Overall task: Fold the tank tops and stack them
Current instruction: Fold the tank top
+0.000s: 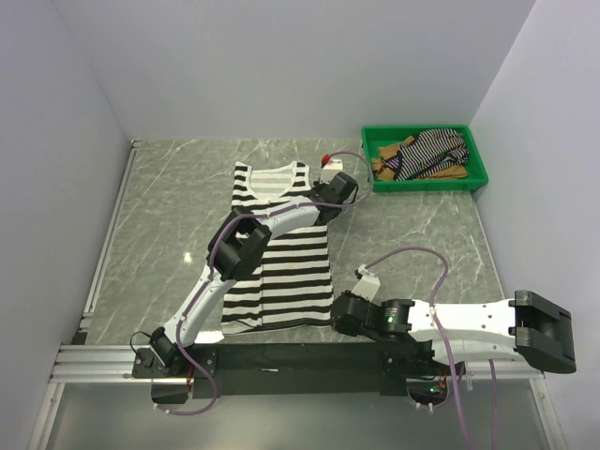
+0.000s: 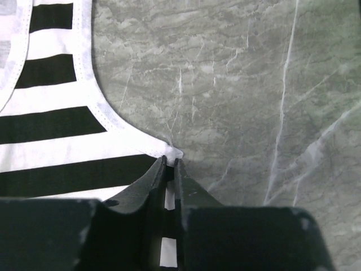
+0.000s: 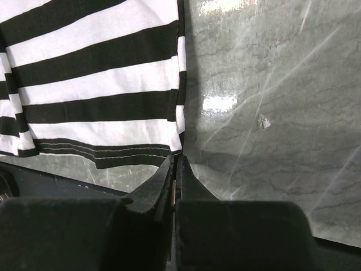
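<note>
Grey-green marbled stone is making up the worktop (image 1: 169, 216), and it is carrying everything else. On its middle the wide-striped tank top (image 1: 281, 272) is lying flat and spread out, with its neck toward the far wall and its hem toward the arm bases. At the far right corner the green tray (image 1: 427, 185) is sitting well apart from that top. Inside it, the thin-striped tank top (image 1: 436, 150) is lying crumpled on the right, and the tan-brown tank top (image 1: 386, 161) is bunching up beside it on the left, the two touching. The left arm is reaching diagonally across the spread top. Its left pincer (image 2: 171, 162) is nipping the white-edged point at the bottom of the right armhole, with striped cloth showing in the narrow slit between the fingers. The right pincer (image 3: 175, 161) is pressing together on the near right hem corner of the same top.
</note>
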Motion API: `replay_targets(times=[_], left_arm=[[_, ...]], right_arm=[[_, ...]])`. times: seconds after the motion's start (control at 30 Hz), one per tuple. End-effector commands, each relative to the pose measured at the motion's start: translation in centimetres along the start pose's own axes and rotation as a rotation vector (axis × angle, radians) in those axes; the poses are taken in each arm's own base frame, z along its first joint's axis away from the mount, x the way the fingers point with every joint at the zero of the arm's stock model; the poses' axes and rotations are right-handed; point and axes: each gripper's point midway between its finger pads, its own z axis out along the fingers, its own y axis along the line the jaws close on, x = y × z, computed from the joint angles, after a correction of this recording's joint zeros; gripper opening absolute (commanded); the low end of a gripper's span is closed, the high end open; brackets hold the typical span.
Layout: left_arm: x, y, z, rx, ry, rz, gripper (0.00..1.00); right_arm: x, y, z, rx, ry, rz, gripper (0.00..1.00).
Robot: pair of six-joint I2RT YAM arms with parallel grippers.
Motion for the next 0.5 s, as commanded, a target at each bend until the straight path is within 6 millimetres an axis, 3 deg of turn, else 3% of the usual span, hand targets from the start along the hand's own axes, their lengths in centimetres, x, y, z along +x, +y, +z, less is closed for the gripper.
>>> replay_targets(times=[0.0, 0.1, 0.13, 0.3, 0.4, 0.47], left_arm=[[-1.9, -1.1, -0.8, 0.04, -0.041, -0.03, 0.13], [-3.9, -1.2, -1.9, 0.056, -0.076, -0.057, 0.04], [-5.3, -1.3, -2.6, 0.071, -0.1, -0.079, 0.03], [-8.9, -1.2, -4.7, 0.141, -0.141, -0.152, 0.01], [-10.4, -0.5, -5.2, 0.177, -0.144, -0.193, 0.0], [-10.2, -0.1, -5.2, 0.194, -0.132, -0.213, 0.0]], right_arm=[[-0.8, 0.0, -0.1, -0.004, -0.048, 0.018, 0.0], [-1.0, 0.2, -0.4, -0.006, -0.053, 0.015, 0.0], [-1.0, -0.1, -0.5, 0.011, -0.054, 0.005, 0.0], [-1.6, 0.4, -1.7, 0.054, -0.087, -0.042, 0.0], [-2.0, 0.8, -2.4, 0.071, -0.111, -0.063, 0.0], [-2.3, 1.6, -2.9, 0.061, -0.125, -0.075, 0.0]])
